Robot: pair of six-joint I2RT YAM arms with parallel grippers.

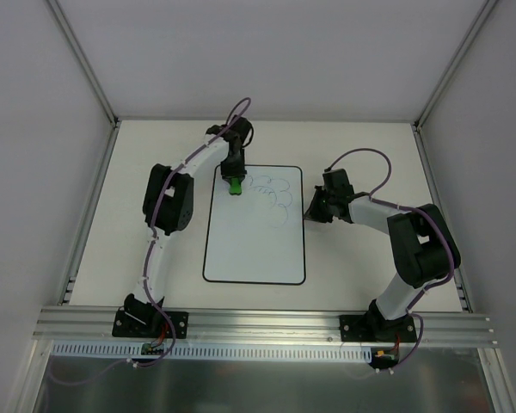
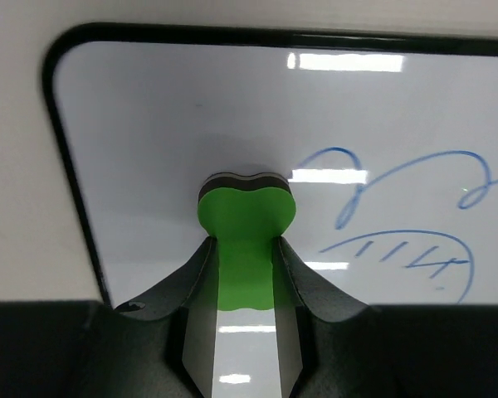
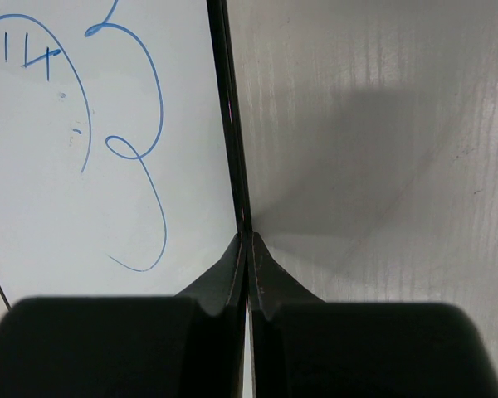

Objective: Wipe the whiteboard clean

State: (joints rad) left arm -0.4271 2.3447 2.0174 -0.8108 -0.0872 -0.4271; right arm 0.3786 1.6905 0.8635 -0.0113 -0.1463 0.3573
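Note:
The whiteboard [image 1: 254, 245] lies flat in the middle of the table, with a blue doodle [image 1: 275, 194] on its far half. My left gripper [image 1: 234, 179] is shut on a green eraser [image 1: 235, 186] and holds it on the board's far left corner. In the left wrist view the eraser [image 2: 246, 215] stands between the fingers [image 2: 295, 290] on the board [image 2: 149, 124], just left of the blue lines [image 2: 398, 249]. My right gripper [image 1: 310, 211] is shut, its tips [image 3: 247, 242] at the board's black right edge [image 3: 226, 124].
The table [image 1: 370, 155] is white and walled by grey panels at left, back and right. An aluminium rail [image 1: 267, 323] with both arm bases runs along the near edge. The right arm's elbow [image 1: 421, 245] stands over the right side.

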